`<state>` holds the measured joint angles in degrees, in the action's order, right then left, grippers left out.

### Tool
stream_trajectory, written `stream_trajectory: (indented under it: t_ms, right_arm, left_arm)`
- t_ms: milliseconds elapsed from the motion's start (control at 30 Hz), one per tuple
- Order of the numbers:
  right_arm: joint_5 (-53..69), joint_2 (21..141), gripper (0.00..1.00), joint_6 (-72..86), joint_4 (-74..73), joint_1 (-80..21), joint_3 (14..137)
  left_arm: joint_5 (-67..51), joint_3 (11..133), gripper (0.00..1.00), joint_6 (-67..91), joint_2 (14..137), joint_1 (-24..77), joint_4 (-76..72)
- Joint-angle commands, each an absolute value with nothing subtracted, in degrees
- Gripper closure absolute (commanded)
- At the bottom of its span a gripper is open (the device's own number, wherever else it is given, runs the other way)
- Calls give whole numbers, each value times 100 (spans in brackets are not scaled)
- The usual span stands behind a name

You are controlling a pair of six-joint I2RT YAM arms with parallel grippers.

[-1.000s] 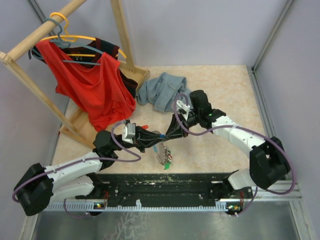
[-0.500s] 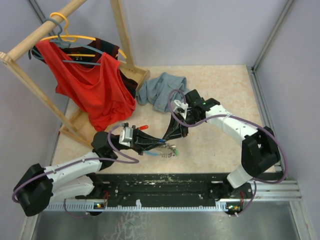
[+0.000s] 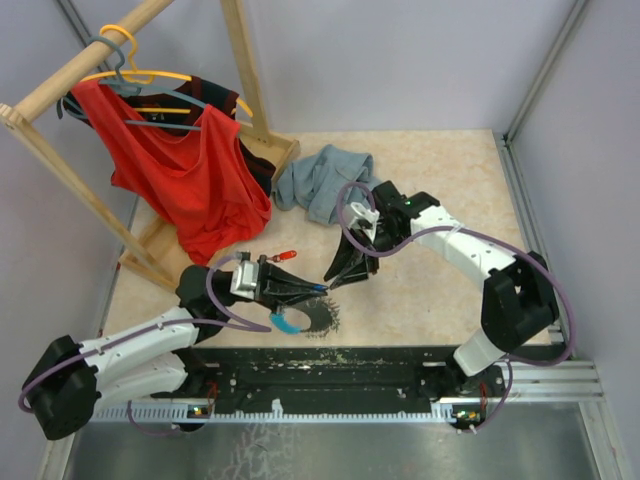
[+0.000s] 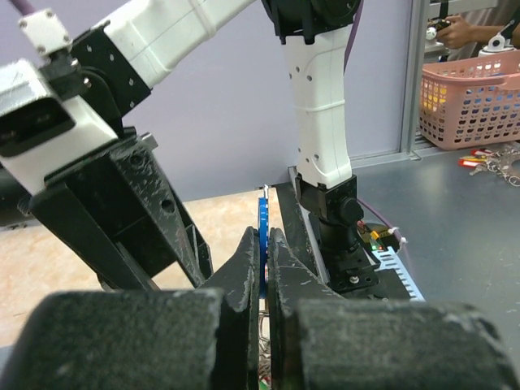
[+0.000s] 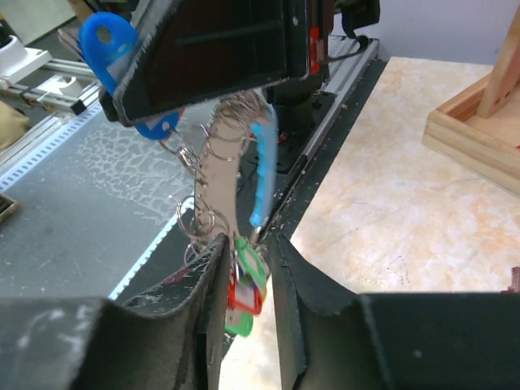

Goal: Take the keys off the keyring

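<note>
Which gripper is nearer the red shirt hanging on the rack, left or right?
Left. The left gripper lies just right of the lower hem of the red shirt, fingers pointing away from it. The right gripper is beyond the left fingertips, farther right.

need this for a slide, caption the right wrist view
Left gripper pinches a blue key; chain with red and green keys dangles at the open right gripper

The keys [image 5: 249, 268] have glossy plastic heads. The keyring [image 5: 260, 175] is a ridged light-blue strip, plastic by its look, with a shiny metal chain [image 5: 223, 134]. The worktop [image 3: 440, 170] is smooth and marbled. The rack [image 3: 243, 60] is bare wood, and its red cloth [image 3: 190, 170] is matt.
</note>
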<state>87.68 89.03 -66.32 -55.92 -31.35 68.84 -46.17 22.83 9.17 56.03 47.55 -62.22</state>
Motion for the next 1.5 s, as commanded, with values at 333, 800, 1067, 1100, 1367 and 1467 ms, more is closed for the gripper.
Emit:
stream_trajectory:
  t_ms: [333,800,1067,1100,1367,1467]
  right_arm:
    - [8763,8566,60,-8504,-6682,-3204,7206]
    - [7638,7550,58,-5312,-3854,-3199,6585]
    - [7826,7526,63,-5741,-4175,-3208,6613]
    - [7692,7512,64,-5605,-4075,-3212,6621]
    - [7359,7353,60,-5122,-3819,-3011,6667]
    - [7635,7363,61,-5794,-4414,-3006,6755]
  left_arm:
    - [-4692,2414,100,986,5981,4755,-6678]
    - [-4646,2341,100,1068,6199,4664,-7140]
    - [-4565,2338,100,1157,6354,4601,-7449]
    - [-4565,2329,100,1178,6384,4597,-7513]
    - [-4575,2308,100,1272,6476,4537,-7702]
    - [-4586,2294,100,1326,6518,4529,-7795]
